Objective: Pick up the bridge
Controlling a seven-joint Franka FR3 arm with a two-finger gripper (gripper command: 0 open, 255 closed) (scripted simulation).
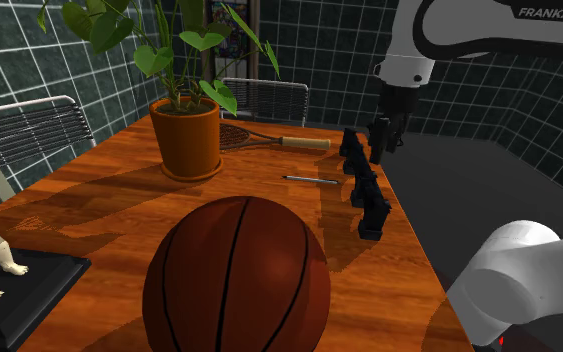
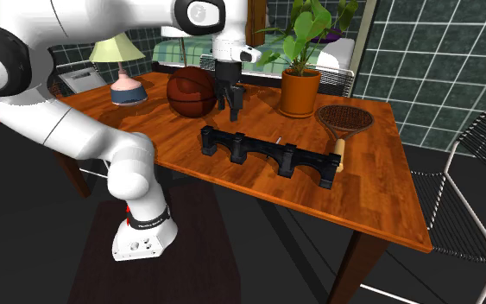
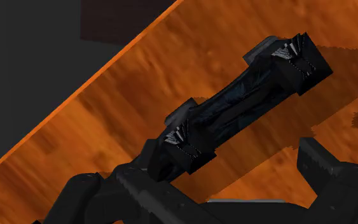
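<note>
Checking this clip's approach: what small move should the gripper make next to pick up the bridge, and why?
Probably shift sideways, toward the left finger's side in the wrist view, then lower. The gripper hangs open above and to the side of the black bridge's middle part, not touching it; the wrist view shows the bridge under the left finger and mostly bare table between the spread fingers. The bridge lies flat on the table, so centring over it before descending should bring the fingers around it before closing.

Long black bridge [image 2: 267,154] with several piers, upright on the wooden table [image 2: 379,199], lengthwise beside its edge.

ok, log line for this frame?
phase: pre-grasp | gripper: open, above and beside bridge middle, not touching | bridge: lying on table near edge | held: nothing
</note>
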